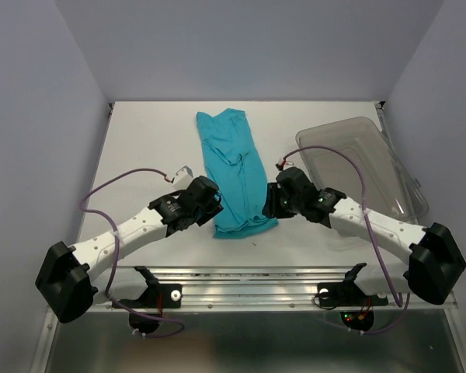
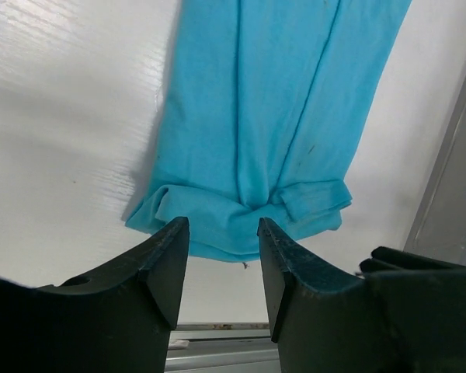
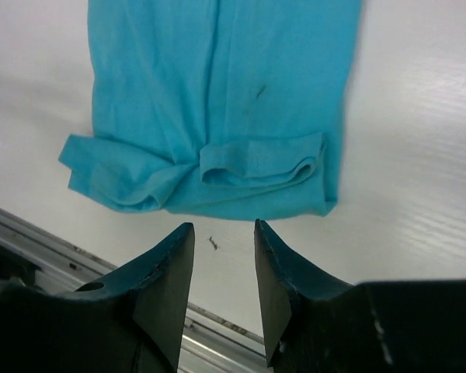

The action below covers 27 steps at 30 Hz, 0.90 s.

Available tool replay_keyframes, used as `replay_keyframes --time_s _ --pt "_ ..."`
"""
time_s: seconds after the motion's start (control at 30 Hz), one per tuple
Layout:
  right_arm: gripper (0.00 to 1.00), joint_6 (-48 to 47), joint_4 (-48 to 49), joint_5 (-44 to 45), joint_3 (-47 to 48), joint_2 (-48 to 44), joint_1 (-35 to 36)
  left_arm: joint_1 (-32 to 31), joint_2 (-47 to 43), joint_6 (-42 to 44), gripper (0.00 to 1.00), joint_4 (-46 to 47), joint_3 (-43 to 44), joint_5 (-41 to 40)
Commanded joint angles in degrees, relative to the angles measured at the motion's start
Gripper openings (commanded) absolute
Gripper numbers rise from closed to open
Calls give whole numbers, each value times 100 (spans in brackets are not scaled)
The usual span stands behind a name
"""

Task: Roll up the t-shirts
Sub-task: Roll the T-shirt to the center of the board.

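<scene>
1. Left gripper (image 2: 221,233): jaws apart, nothing between them. I read it at the near-left end of the shirt, fingertips right at the hem. I cannot tell whether they touch the cloth.
2. Right gripper (image 3: 224,233): jaws apart, empty. It sits just short of the near hem on the shirt's right side, with a thin strip of bare table (image 1: 140,140) between tips and cloth.
3. T-shirt (image 1: 234,175): teal, laid flat as a narrow strip at mid-table. Its long axis runs from the near edge toward the far wall, the far end leaning slightly left.
4. Near end of the shirt: turned over in a small loose fold, lying between the two grippers.
5. Clear bin (image 1: 365,163): on the table to the shirt's right, near it but apart.
6. Count: one t-shirt, one bin, two grippers.
</scene>
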Motion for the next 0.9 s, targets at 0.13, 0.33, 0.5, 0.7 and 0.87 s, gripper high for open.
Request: replay_keyframes --time_s 0.13,0.33,0.5,0.7,0.87 --pt "40 415 692 -781 -322 415 606 -61 -225 79 51 -147 -414 89" --pt "39 441 929 -913 -146 978 905 -61 -454 34 51 -225 -502 19" --pt "36 433 1044 -686 125 1364 905 -69 -585 -1 50 -278 -554 -8" --pt "27 398 1035 -466 460 1734 905 -61 -867 -45 50 -384 -642 -43" --pt "24 362 1017 -307 671 2032 905 -61 -1051 -71 50 -366 -765 -60"
